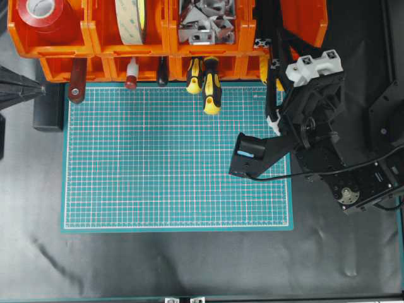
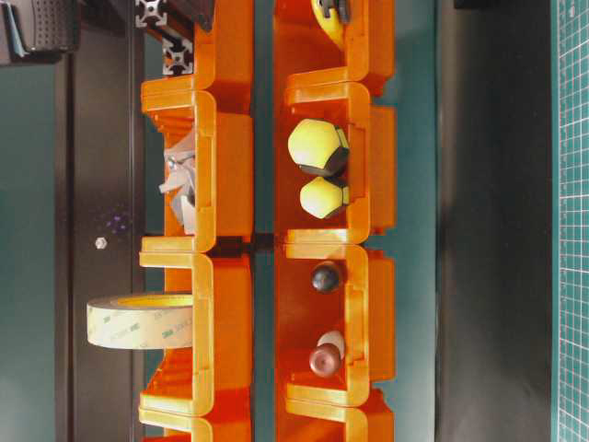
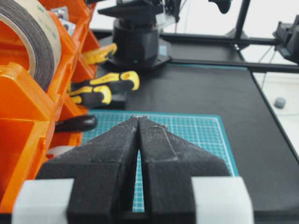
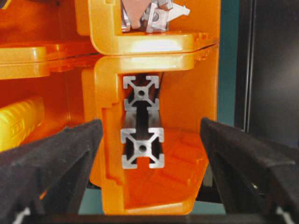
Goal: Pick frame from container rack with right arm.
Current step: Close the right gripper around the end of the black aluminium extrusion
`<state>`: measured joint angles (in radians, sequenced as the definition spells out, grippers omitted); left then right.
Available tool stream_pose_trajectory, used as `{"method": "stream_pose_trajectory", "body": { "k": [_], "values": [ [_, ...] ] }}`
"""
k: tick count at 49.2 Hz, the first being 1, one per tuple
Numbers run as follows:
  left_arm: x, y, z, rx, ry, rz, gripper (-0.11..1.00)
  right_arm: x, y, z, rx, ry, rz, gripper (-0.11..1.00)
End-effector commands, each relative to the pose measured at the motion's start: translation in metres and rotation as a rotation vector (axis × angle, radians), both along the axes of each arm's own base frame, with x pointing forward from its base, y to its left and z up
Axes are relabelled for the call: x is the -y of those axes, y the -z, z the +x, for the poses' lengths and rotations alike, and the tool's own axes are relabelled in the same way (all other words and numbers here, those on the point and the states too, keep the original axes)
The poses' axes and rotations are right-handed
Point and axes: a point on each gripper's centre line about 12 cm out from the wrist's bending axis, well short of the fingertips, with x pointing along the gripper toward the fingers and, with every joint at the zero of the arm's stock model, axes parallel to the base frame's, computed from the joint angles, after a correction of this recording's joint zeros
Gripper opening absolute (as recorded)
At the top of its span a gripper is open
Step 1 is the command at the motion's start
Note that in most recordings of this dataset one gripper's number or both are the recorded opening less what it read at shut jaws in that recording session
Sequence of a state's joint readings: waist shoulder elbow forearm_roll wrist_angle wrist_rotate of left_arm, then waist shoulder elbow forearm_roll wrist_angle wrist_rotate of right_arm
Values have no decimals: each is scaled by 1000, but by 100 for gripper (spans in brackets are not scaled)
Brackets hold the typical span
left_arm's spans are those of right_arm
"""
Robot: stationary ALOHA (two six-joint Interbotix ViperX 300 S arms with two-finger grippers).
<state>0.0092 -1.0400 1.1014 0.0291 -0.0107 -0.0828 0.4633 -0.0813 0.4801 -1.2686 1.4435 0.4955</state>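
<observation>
The orange container rack [image 1: 164, 47] runs along the far edge of the table. Two frames lie in its right-hand bin, and their square silvery ends face me, the lower frame [image 4: 142, 148] under the upper frame [image 4: 141, 93]. Overhead, a frame end [image 1: 275, 63] shows at the bin's mouth. My right gripper [image 4: 150, 129] is open, its black fingers [image 4: 56, 154] standing wide on either side of the bin front, short of the frames and touching nothing. My left gripper [image 3: 138, 118] is shut and empty, hovering at the left edge of the green mat [image 1: 177, 158].
Yellow-and-black screwdrivers [image 1: 211, 85] stick out of a lower bin over the mat. Other bins hold a roll of tape [image 1: 131, 19], red tape [image 1: 41, 12] and metal brackets [image 1: 205, 22]. The right arm's base [image 1: 353, 183] stands right of the mat.
</observation>
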Motion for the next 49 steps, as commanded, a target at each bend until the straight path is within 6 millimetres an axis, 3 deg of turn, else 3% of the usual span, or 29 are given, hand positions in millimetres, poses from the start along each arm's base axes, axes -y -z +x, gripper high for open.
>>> {"method": "stream_pose_trajectory", "body": {
  "k": [1,10,16,21,30,49],
  "values": [
    [-1,-11,2,31,-3,0,0,2,-5,1,22,-2,3,81],
    [-1,-12,1,34,-4,0,0,4,-4,0,18,2,2,79],
    [-1,-12,1,35,-4,0,0,4,-4,0,20,2,2,71],
    [-1,-12,1,35,-4,0,0,3,-4,1,20,-1,2,58],
    [-1,-12,1,34,-4,0,0,0,-3,1,14,3,-4,25],
    [-1,-12,1,34,-4,2,0,-3,-9,0,21,37,-16,25]
  ]
}}
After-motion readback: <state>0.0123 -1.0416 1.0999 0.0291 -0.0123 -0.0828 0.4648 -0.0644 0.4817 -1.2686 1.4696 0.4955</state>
